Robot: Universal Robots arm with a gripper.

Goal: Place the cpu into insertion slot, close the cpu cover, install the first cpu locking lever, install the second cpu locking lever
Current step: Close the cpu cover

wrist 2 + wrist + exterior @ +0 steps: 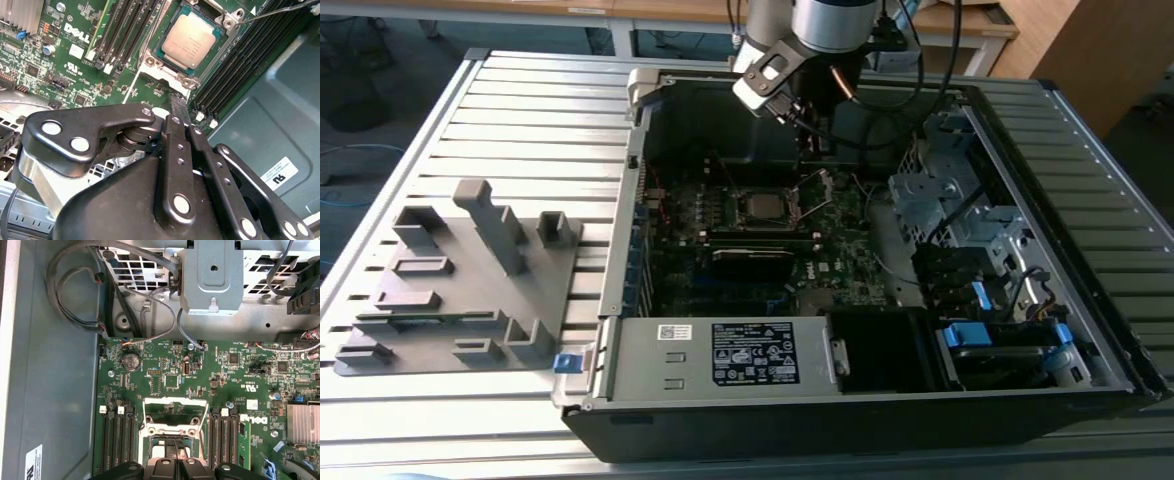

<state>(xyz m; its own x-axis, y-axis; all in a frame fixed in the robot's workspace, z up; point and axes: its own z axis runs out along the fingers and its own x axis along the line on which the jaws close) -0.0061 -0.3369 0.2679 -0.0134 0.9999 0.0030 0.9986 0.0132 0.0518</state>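
Right at the tips, the gripper (178,107) has its two black fingers (172,145) pressed together with nothing between them. It hangs just over the edge of the insertion slot (186,81). Just past the jaws sits the cpu (192,40), flat in the slot, its grey top bare. Close by the tips too, in the first wrist view, the cpu cover (175,401) is tipped up, not down on the chip. Farther from the jaws a thin lever (280,10) sticks out free, and beyond it run long black slots (250,55) on the green motherboard (65,65).
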